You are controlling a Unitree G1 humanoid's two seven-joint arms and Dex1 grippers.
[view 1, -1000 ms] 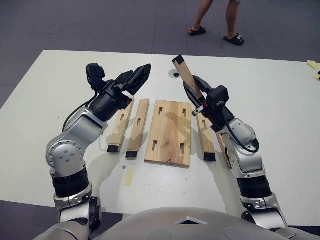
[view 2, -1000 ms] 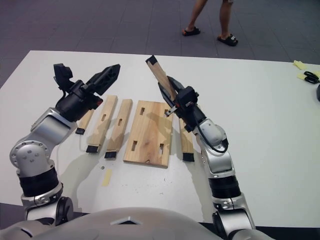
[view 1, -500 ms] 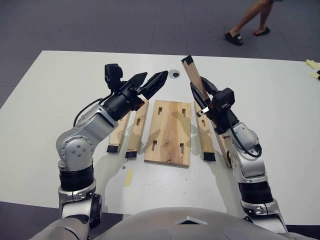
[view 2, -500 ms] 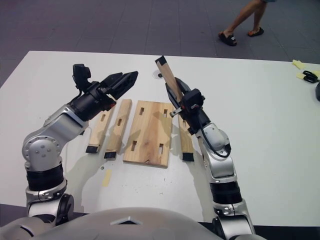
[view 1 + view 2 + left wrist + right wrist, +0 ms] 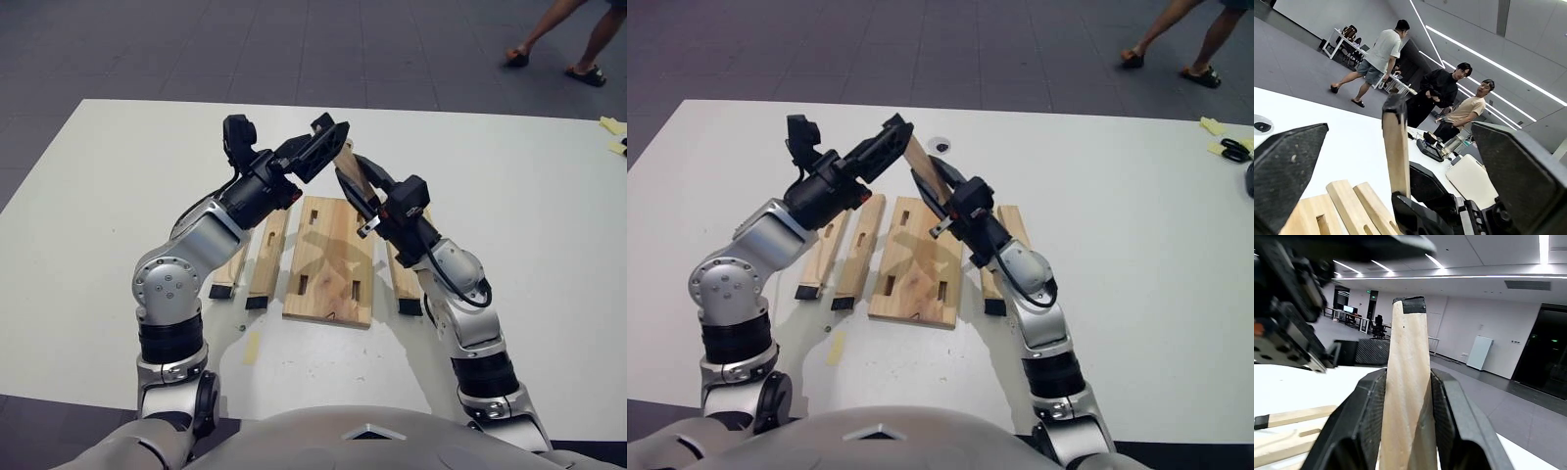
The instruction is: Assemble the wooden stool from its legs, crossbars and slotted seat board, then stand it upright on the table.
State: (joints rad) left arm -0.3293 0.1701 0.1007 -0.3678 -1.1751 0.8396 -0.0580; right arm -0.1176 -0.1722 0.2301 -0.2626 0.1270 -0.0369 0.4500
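Observation:
My right gripper (image 5: 361, 192) is shut on a wooden leg (image 5: 923, 168) and holds it tilted above the far end of the slotted seat board (image 5: 331, 257). The leg's black-capped top (image 5: 1395, 105) stands between the fingers of my left gripper (image 5: 331, 137), which is open and apart from the wood. In the right wrist view the pads (image 5: 1370, 411) press both sides of the leg (image 5: 1405, 382). Two slotted wooden pieces (image 5: 266, 250) lie left of the board. More pieces (image 5: 402, 279) lie right of it, partly behind my right arm.
A small round fitting (image 5: 940, 145) is set in the white table (image 5: 118, 196) beyond the board. A strip of tape (image 5: 252, 346) lies near the front, and tape scraps and scissors (image 5: 1236, 149) sit at the far right edge. A person walks beyond the table.
My left arm has swung right until its open fingers flank the leg's top. My right gripper has carried the leg left, over the board's far end.

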